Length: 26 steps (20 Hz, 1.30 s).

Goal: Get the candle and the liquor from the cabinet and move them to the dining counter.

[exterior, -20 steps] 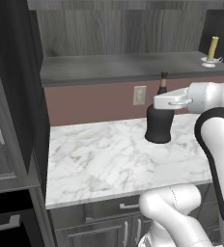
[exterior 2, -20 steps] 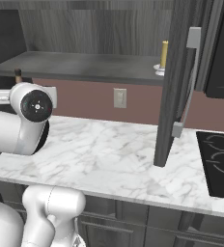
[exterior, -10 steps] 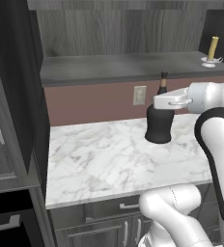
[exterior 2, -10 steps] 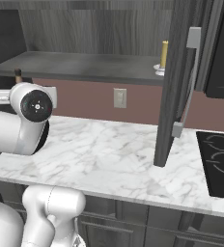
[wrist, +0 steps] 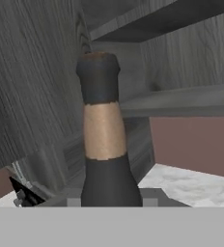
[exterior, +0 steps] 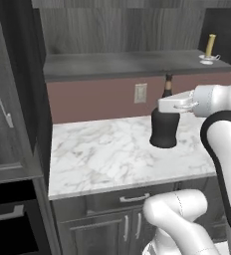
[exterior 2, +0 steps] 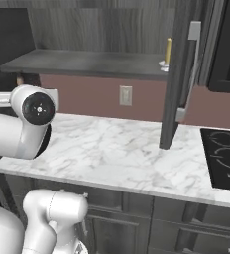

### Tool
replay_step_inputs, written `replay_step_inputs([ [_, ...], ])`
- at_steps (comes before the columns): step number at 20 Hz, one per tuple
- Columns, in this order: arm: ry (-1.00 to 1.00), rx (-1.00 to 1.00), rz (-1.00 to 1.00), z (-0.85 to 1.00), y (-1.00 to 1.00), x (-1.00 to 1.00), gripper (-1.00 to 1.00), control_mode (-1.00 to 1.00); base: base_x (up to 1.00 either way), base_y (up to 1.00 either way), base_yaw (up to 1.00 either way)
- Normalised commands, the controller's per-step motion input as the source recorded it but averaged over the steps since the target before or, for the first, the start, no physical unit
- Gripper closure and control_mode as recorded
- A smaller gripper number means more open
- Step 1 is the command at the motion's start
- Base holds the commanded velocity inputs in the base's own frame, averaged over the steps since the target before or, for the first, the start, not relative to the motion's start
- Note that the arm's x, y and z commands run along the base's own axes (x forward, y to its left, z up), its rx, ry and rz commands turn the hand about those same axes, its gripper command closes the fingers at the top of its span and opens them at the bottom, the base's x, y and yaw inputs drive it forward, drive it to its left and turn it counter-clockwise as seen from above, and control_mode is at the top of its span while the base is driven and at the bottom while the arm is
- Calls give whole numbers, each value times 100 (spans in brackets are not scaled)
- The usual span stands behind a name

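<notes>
Marble surface point(exterior: 102, 154) under open cabinet point(exterior: 137, 64). Claw point(exterior: 166, 105) closed on bottle point(exterior: 164, 127) at neck, carrying it above surface. Candle point(exterior: 210, 46) standing on cabinet shelf. Advice: keeping bottle upright, swinging slowly, avoiding open door point(exterior 2: 179, 79).

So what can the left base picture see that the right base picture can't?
Left base view: the black liquor bottle, held by its neck in the shut end effector, hanging above the marble counter.

Right base view: the open cabinet door with its silver handle, and a black stovetop at the right.

Both: the candle on the cabinet shelf, the wall outlet on the maroon backsplash, and the marble counter.
</notes>
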Motion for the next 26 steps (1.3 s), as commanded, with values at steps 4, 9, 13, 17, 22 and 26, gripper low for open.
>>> replay_step_inputs([
  [4,0,0,0,0,0,0,100,100,-62,0,0],
  [9,0,0,0,0,0,0,100,100,-67,0,0],
  [13,0,0,0,0,0,0,100,100,-79,0,0],
  [17,0,0,0,0,0,0,100,100,-72,2,-27],
  [22,0,0,0,0,0,0,100,100,-24,11,-81],
  [26,0,0,0,0,0,0,100,100,-16,6,-90],
])
